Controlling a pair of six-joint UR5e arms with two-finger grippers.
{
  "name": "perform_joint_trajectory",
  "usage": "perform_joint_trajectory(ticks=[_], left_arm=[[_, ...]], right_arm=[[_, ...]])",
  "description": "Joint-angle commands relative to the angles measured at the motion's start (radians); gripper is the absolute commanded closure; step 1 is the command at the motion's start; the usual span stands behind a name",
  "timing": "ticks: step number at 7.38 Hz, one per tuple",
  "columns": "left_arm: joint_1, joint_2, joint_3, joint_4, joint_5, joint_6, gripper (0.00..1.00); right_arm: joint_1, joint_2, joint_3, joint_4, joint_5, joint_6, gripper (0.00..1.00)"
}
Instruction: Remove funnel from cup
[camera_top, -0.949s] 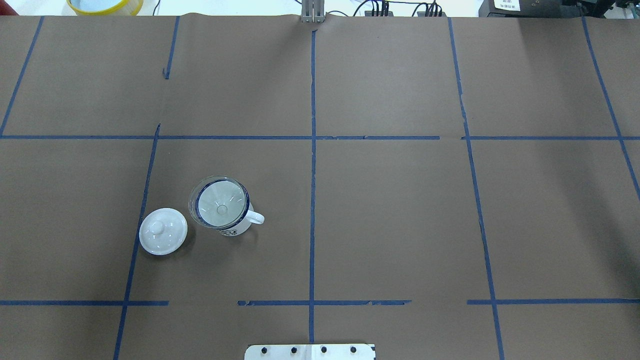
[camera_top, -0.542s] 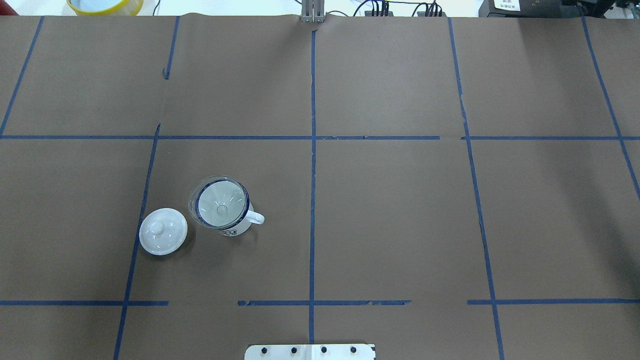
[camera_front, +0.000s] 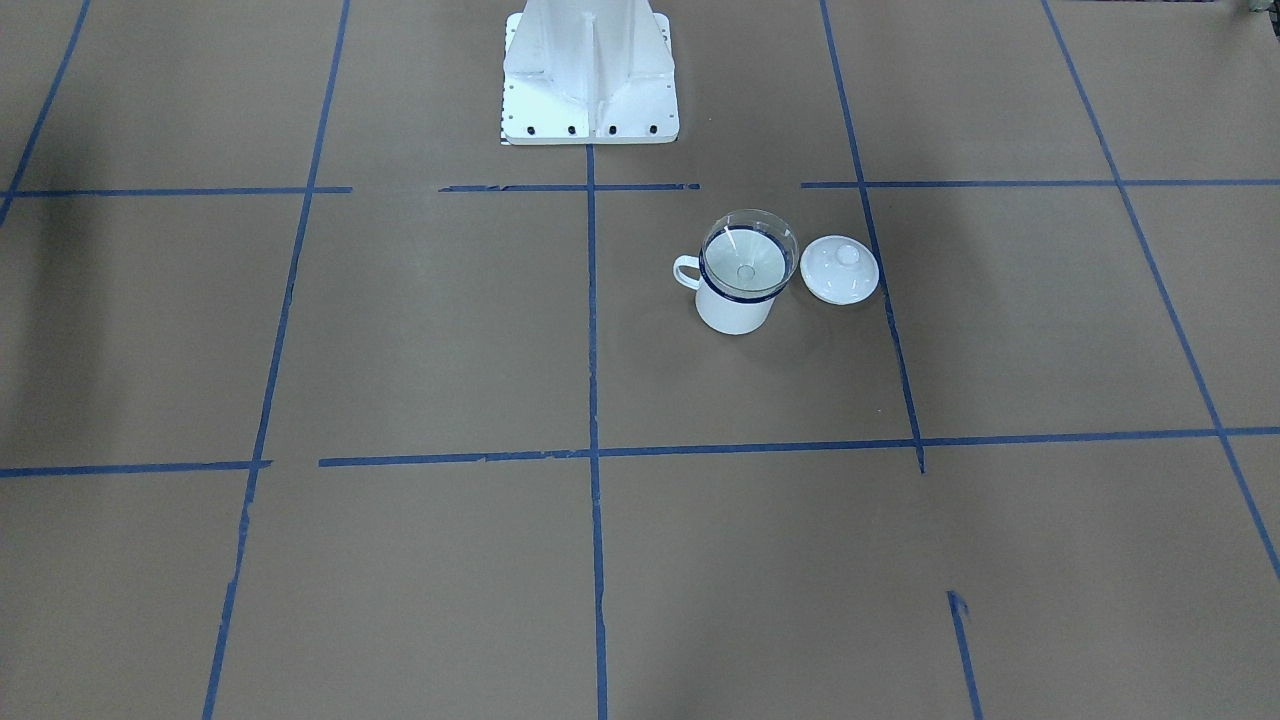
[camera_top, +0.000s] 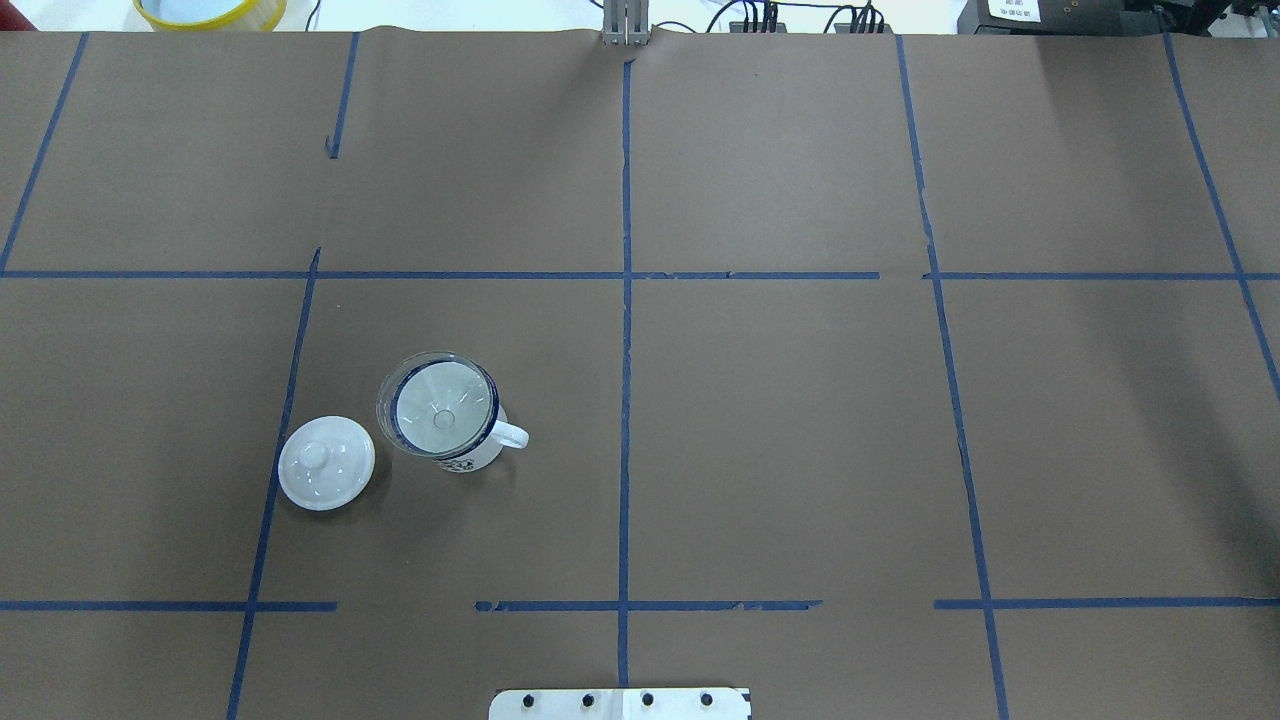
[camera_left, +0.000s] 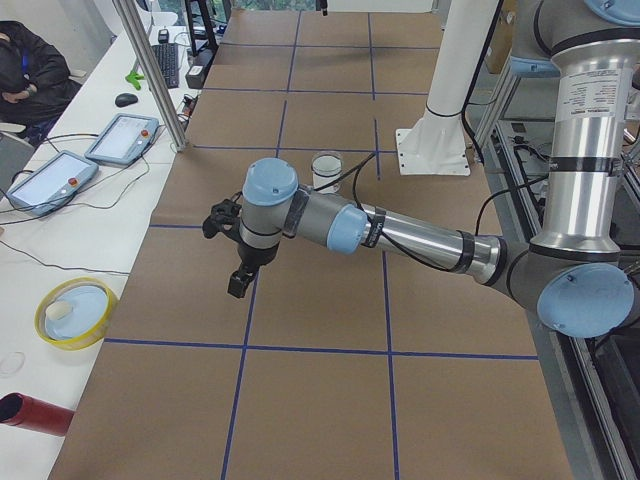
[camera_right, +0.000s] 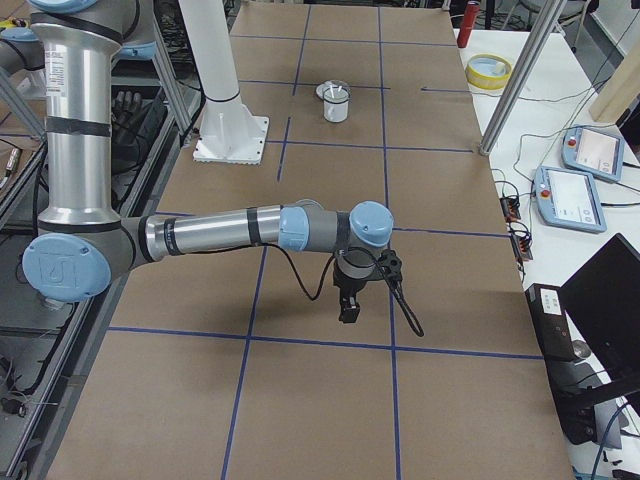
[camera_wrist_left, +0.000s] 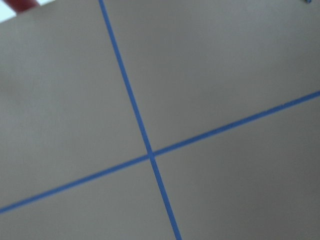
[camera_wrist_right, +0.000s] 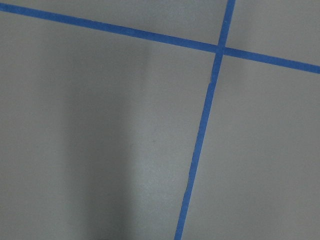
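Note:
The white enamel cup (camera_top: 480, 452) with a dark blue rim stands upright on the brown table, left of centre in the overhead view. The clear funnel (camera_top: 437, 405) sits in its mouth, spout down. Both also show in the front-facing view, cup (camera_front: 735, 312) and funnel (camera_front: 748, 258). My left gripper (camera_left: 238, 285) shows only in the exterior left view, hanging above the table far from the cup (camera_left: 326, 172). My right gripper (camera_right: 348, 310) shows in the exterior right view and at the top edge of the exterior left view, far from the cup (camera_right: 334, 102). I cannot tell whether either is open or shut.
A white round lid with a knob (camera_top: 326, 463) lies right beside the cup, on its left in the overhead view. A white post's base (camera_front: 590, 80) stands at the table's near edge. A yellow-rimmed bowl (camera_top: 210, 10) sits past the far edge. Blue tape lines cross the table.

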Motion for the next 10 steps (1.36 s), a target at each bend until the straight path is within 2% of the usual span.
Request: perform_joint_trajectory(ticks=[1, 2, 5, 7, 8, 10], left_arm=[[-0.002, 0.008, 0.007, -0.092, -0.009, -0.013, 0.00], [0.000, -0.006, -0.028, -0.098, -0.007, -0.063, 0.00], [0.261, -0.088, -0.083, -0.101, 0.016, -0.412, 0.00], [0.425, -0.088, -0.196, -0.092, 0.141, -0.629, 0.00], [0.511, -0.099, -0.220, -0.093, 0.186, -0.745, 0.00], [0.694, -0.191, -0.218, -0.080, 0.302, -1.000, 0.00]], right_arm=[[0.000, 0.000, 0.000, 0.000, 0.000, 0.000, 0.00], [0.000, 0.000, 0.000, 0.000, 0.000, 0.000, 0.00], [0.000, 0.000, -0.001, 0.000, 0.000, 0.000, 0.00], [0.000, 0.000, 0.000, 0.000, 0.000, 0.000, 0.00], [0.000, 0.000, 0.000, 0.000, 0.000, 0.000, 0.00], [0.000, 0.000, 0.000, 0.000, 0.000, 0.000, 0.00]])
